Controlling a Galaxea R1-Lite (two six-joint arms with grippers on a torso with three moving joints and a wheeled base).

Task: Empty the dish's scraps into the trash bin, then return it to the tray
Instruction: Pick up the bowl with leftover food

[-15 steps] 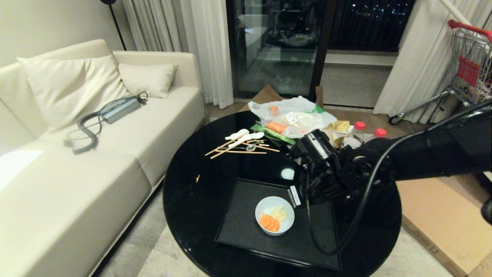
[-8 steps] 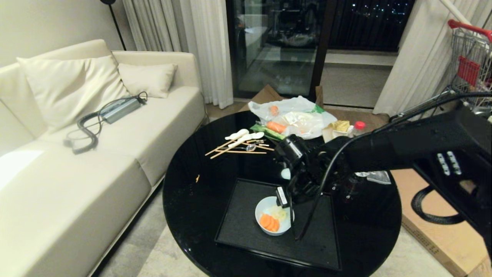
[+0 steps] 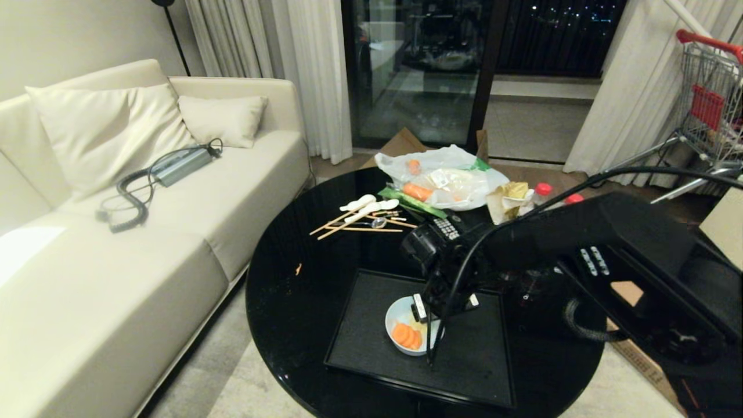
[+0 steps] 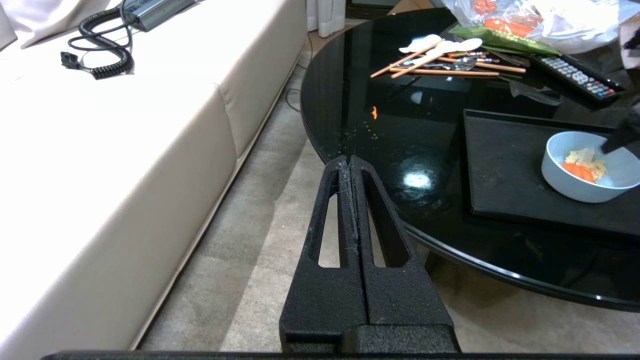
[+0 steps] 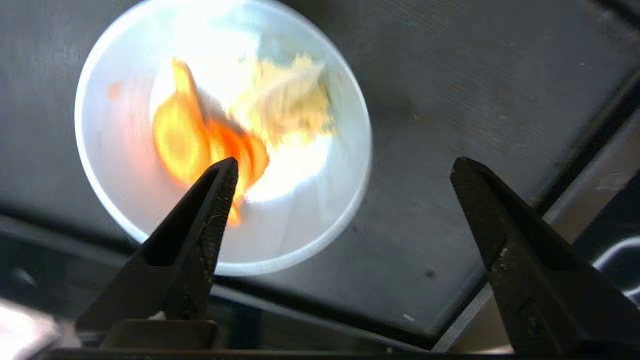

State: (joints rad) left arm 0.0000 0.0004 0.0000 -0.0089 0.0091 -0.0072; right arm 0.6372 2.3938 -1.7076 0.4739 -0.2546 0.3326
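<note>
**Layout around the tray**

The tray point(image 3: 371, 342) lies on the round table point(image 3: 290, 302), at its near side. The dish point(image 3: 400, 342) stands on the tray, scraps point(image 3: 406, 335) in it. Behind the tray lie chopsticks and spoons point(image 3: 363, 217); right of those, a plastic bag point(image 3: 447, 177). The sofa point(image 3: 145, 232) stands left of the tray.

This is a home living room at night. A cream sofa point(image 3: 145, 191) with loose cushions point(image 3: 107, 130) lines one side, and pale floor-length curtains point(image 3: 302, 69) frame dark glass balcony doors point(image 3: 429, 64) (city lights show beyond). A round glossy black coffee-table surface point(image 3: 290, 290) carries everyday clutter: chopsticks and spoons point(image 3: 363, 217), a plastic grocery bag point(image 3: 447, 177) of carrots, and a remote control point(image 4: 575, 75). A shopping trolley point(image 3: 711, 98) stands by the curtains on the far side, with flattened cardboard point(image 3: 667, 331) on the floor.
</note>
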